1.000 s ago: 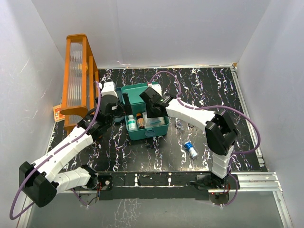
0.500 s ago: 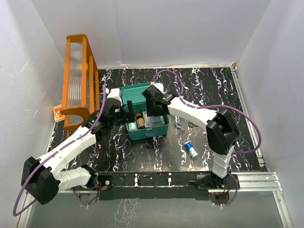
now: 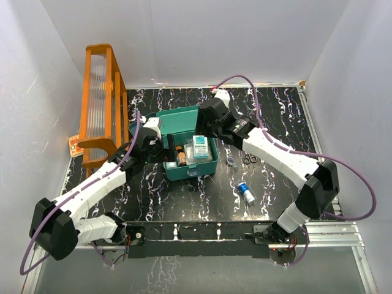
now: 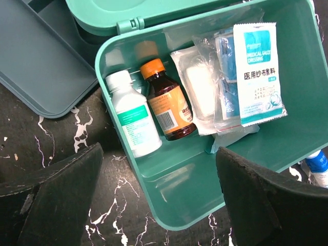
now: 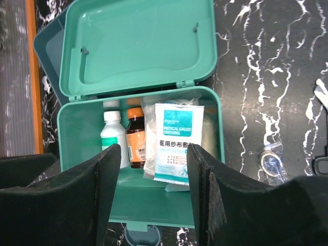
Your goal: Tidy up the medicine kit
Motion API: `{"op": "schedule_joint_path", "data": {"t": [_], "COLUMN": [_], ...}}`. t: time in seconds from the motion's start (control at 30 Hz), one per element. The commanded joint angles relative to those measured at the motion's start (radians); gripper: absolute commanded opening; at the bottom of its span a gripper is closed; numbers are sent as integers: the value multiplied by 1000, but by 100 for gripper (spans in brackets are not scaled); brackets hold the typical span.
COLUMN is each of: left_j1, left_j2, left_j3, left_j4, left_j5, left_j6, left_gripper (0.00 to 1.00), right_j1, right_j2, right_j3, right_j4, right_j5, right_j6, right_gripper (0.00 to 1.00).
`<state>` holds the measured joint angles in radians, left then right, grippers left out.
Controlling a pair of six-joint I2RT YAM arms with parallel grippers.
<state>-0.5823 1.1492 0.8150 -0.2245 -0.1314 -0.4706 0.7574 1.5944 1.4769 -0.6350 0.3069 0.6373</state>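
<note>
Pincers on both arms gaped empty: the left pincer (image 4: pixel 159 205), wide open, hung over the medicine kit (image 4: pixel 179 197) at its front corner, and the right pincer (image 5: pixel 154 200), half open, hung above its front wall. The kit sat mid-bench (image 3: pixel 153 190), lid tipped back for access. Inside, a white bottle (image 4: pixel 132 120) and an amber bottle (image 4: pixel 166 105) lay beside the dressing packets (image 4: pixel 258 72), seemingly leaving room for the blue-capped vial (image 3: pixel 246 192) outside.

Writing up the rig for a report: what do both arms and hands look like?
Both the left arm and right arm are white boxy links with black joints, each trailing a looping purple cable. The left hand and right hand have broad black fingers with scuffed edges.
</note>
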Motion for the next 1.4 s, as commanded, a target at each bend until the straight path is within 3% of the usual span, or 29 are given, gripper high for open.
{"op": "schedule_joint_path", "data": {"t": [0.0, 0.1, 0.27, 0.53, 0.73, 1.37], "left_j1": [5, 6, 6, 5, 5, 8], "left_j2": [25, 41, 65, 123, 173, 493], "left_j3": [-6, 3, 9, 48, 88, 351], "left_j4": [7, 20, 45, 83, 143, 253], "left_j5": [38, 70, 101, 144, 146, 190], "left_j6": [38, 45, 51, 64, 62, 67], "left_gripper": [88, 84, 76, 66, 64, 64], "right_j1": [-17, -51, -122, -195, -240, -360], "right_j2": [-75, -88, -69, -25, 21, 59], "right_j3": [-48, -77, -127, -172, -182, -139], "right_j4": [54, 38, 26, 15, 35, 206], "right_j5": [103, 73, -108, -216, -351, -437], "right_j6": [45, 59, 50, 52, 36, 39], "right_gripper": [53, 53, 53, 50, 48, 48]}}
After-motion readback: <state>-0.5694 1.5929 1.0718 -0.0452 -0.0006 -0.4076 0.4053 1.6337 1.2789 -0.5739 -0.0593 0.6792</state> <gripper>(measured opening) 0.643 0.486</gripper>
